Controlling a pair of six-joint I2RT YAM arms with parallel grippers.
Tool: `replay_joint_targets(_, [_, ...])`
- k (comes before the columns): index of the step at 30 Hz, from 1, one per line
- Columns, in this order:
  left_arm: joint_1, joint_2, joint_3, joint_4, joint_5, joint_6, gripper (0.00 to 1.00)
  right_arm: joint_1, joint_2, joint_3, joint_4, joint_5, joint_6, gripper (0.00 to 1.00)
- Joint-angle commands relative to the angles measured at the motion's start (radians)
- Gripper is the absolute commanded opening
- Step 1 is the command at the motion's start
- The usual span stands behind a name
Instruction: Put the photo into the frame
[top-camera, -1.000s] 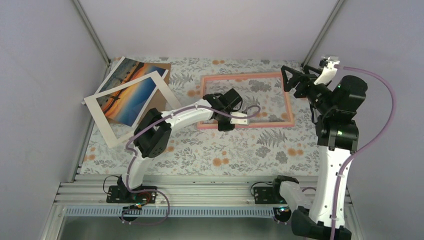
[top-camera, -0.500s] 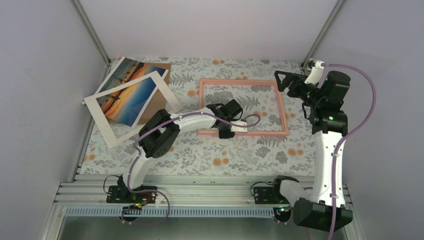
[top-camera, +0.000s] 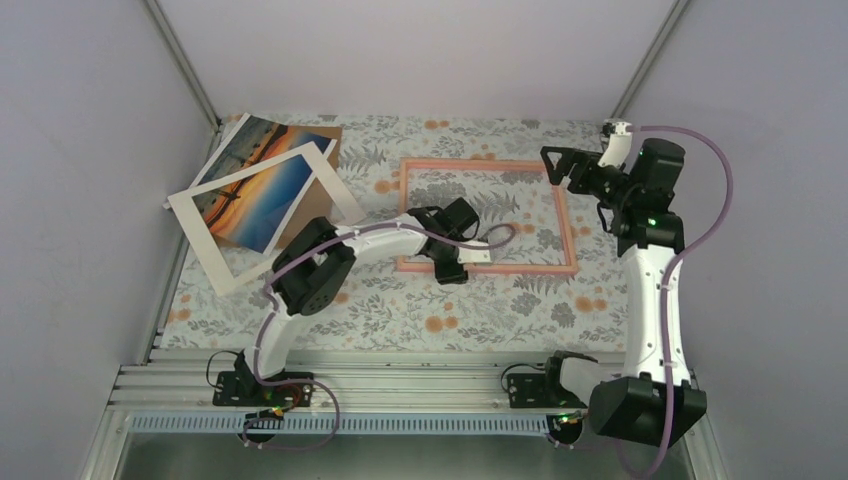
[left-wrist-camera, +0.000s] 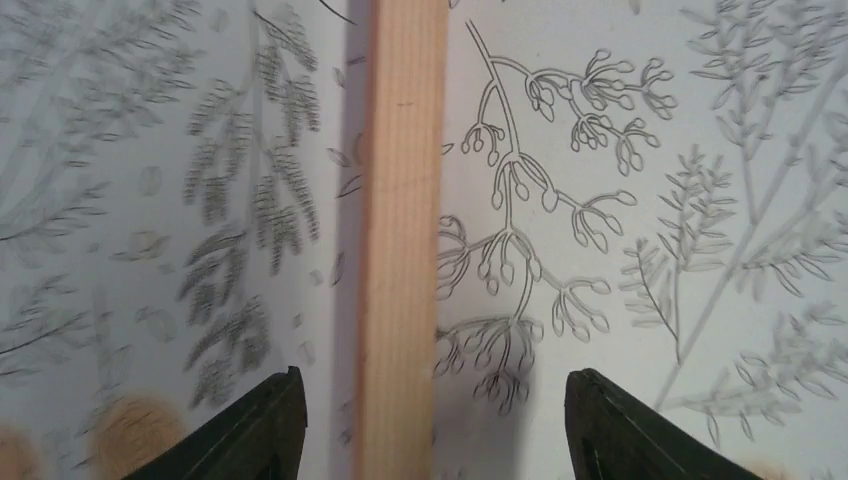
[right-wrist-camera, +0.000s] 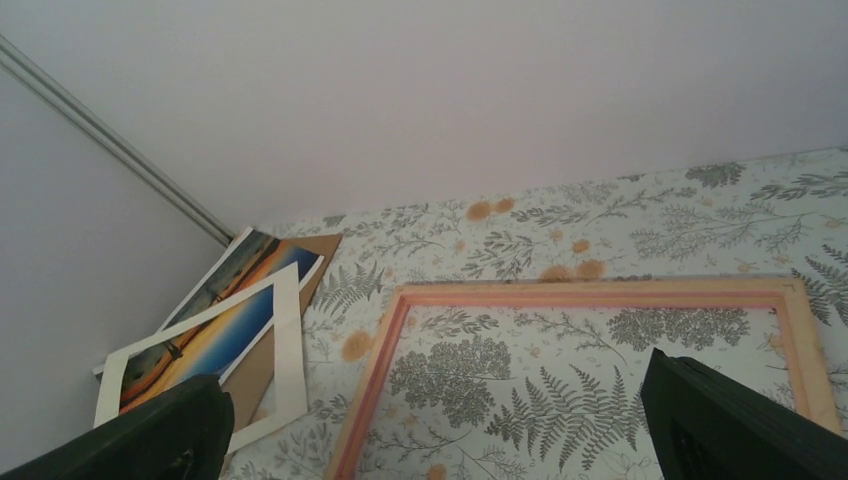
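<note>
- Pink wood frame (top-camera: 480, 162) lies flat on the floral cloth (top-camera: 480, 310), nothing inside it but the leaf print.
- L gripper (top-camera: 450, 264) sits low over the frame's near rail, towards the near-left corner.
- L wrist view: rail (left-wrist-camera: 400, 250) runs between the two dark fingertips (left-wrist-camera: 270, 430). L gripper (left-wrist-camera: 435, 430) is spread wide, clear gap each side of the rail, nothing clamped.
- R gripper (top-camera: 556, 168) hovers above the frame's far-right corner, pointing across the frame to the left.
- R wrist view: R gripper (right-wrist-camera: 440, 440) is spread very wide w/ nothing between the fingers. The frame's far rail (right-wrist-camera: 590, 293) shows below it.
- Photo (top-camera: 262, 143) (orange/blue sunset) lies well left of the frame, by the left wall, apart from both grippers.
- White mat (top-camera: 250, 173) lies askew on top of the photo, and the print shows through its opening (right-wrist-camera: 215, 335).
- Brown card (top-camera: 322, 137) sits under the photo. Its edge peeks out on the side nearest the frame.
</note>
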Motion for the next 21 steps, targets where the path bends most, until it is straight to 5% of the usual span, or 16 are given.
replay_joint_targets(1, [0.097,-0.146,0.01,-0.038,0.157,-0.057,0.68,-0.008,0.045,-0.028,0.065,-0.06,-0.052,1.0])
replay_joint_targets(7, [0.307,-0.336,-0.052,-0.043,0.336,-0.149,0.74,0.076,0.127,-0.051,0.154,-0.114,-0.021,0.99])
replay_joint_targets(13, [0.629,-0.557,-0.229,-0.027,0.468,-0.258,0.83,0.246,0.262,-0.032,0.215,-0.116,-0.051,0.98])
replay_joint_targets(21, [1.067,-0.746,-0.425,-0.1,0.524,-0.3,0.94,0.476,0.615,0.169,0.197,-0.142,-0.152,0.9])
